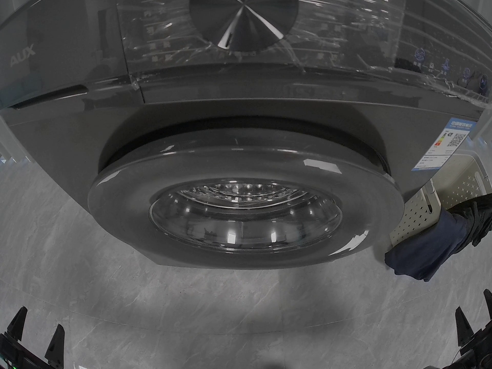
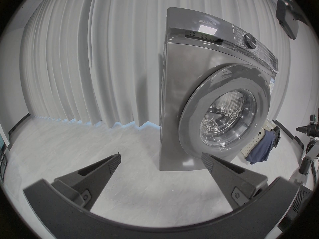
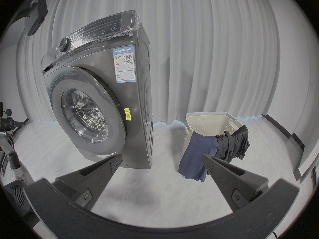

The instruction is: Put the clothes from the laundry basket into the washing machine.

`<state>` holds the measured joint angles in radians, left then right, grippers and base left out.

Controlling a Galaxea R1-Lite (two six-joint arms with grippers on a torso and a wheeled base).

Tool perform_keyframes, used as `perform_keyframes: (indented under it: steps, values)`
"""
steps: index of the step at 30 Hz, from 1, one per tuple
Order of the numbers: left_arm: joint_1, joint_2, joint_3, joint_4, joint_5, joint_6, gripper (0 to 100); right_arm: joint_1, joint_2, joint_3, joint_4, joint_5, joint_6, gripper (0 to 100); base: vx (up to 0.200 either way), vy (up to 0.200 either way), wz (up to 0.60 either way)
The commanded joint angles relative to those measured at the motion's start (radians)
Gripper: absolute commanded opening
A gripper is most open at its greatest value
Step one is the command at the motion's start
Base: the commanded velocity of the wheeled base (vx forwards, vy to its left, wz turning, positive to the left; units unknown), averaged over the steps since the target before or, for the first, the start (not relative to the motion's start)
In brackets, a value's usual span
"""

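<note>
Left gripper [image 1: 38, 329]: held low at the robot's left side, tips pointing forward. Its fingers [image 2: 96, 170] stand spread wide apart.

Right gripper [image 1: 472, 314]: held low at the robot's right side, at about the same height as the left, also pointing forward. Its fingers [image 3: 232, 180] are parted just as widely.

The two grippers are well apart, each on its own side.

At the edge of the left wrist view there is a dark jointed limb [image 2: 310, 150], probably the right arm. It is too small to confirm.
</note>
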<state>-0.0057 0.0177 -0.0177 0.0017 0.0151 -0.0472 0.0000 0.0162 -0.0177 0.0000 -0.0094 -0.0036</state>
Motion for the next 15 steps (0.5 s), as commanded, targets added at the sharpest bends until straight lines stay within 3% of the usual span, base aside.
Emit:
perform_keyframes:
  steps: [1,11,13,14,15]
  values:
    - [0.000,-0.012,0.016,0.000,0.000,0.001,100,-0.002,-0.016,0.016,0.000,0.000,-0.001,100,0.000,0.000,0.00]
    - [0.000,-0.012,0.016,0.000,0.000,0.001,100,-0.002,-0.016,0.016,-0.002,0.011,-0.013,100,0.000,0.000,0.00]
    - [0.000,-0.012,0.016,0.000,0.000,0.001,100,-0.002,-0.016,-0.005,-0.028,0.022,-0.027,100,0.000,0.000,0.00]
    - [0.000,-0.012,0.016,0.000,0.000,0.001,100,0.003,-0.013,-0.117,-0.049,0.045,-0.015,100,0.000,0.000,0.00]
    - [0.000,-0.012,0.016,0.000,0.000,0.001,100,0.003,-0.013,-0.117,-0.049,0.045,-0.015,100,0.000,0.000,0.00]
